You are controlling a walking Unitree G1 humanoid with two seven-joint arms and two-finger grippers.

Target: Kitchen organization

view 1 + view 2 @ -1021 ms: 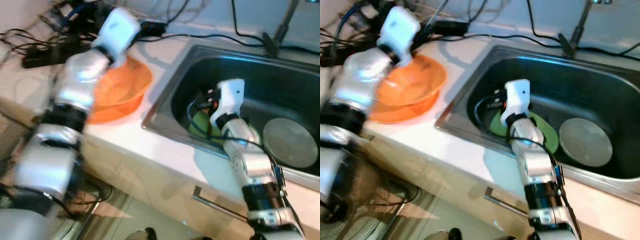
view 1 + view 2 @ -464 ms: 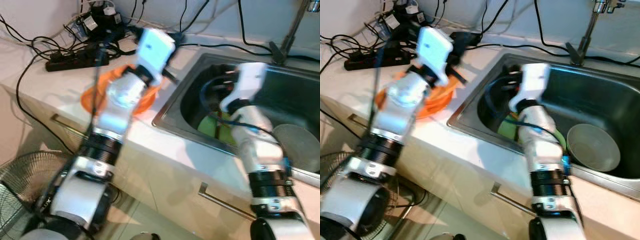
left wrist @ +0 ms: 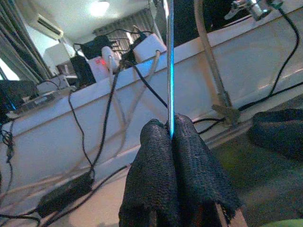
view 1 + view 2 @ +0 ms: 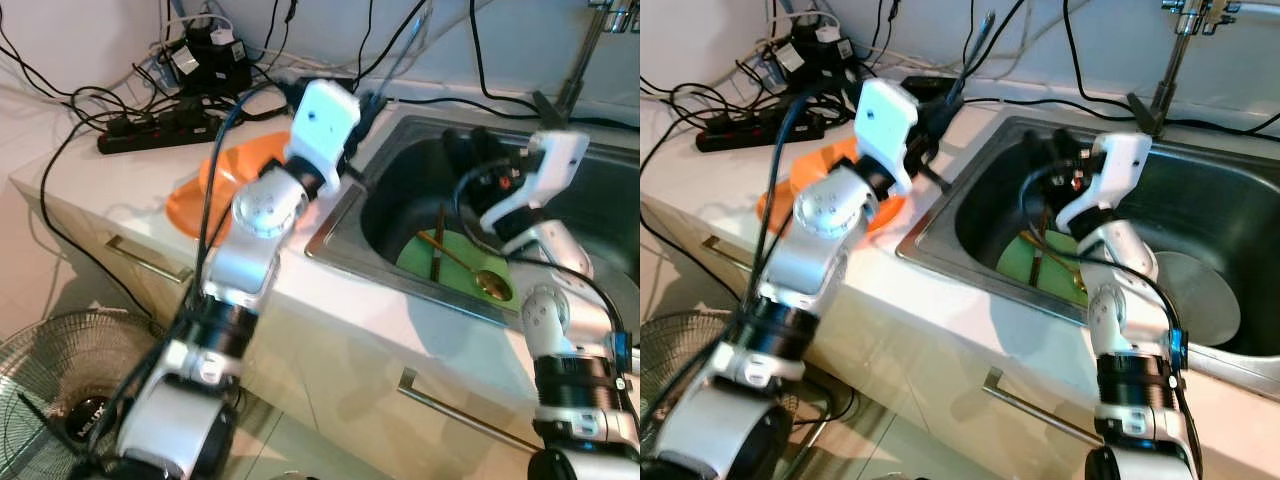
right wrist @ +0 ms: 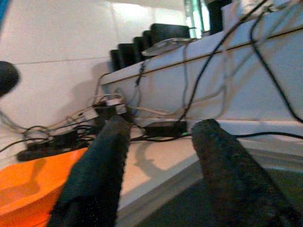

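Kitchen countertop [image 4: 120, 190] in pale stone is running from the left edge toward a stainless sink [image 4: 420, 160] set into its right portion. At the counter's rear left corner, a black power strip [image 4: 150, 130] is lying among tangled cables. Just right of it, an orange bowl [image 4: 215, 185] is sitting near the sink's left rim. The left gripper [image 3: 171, 137] is hovering above that rim, its fingers pressed together on a thin metal utensil [image 3: 169, 56] that is standing upright between them. Inside the sink, a green plate [image 4: 450, 270] is lying near the front wall, carrying a spoon [image 4: 480, 278] and a dark stick-like utensil. The right gripper [image 5: 161, 142] is hanging over the sink with its fingers [image 5: 99, 165] spread apart, gripping nothing. A grey round dish [image 4: 1195, 295] is resting at the sink's right end.
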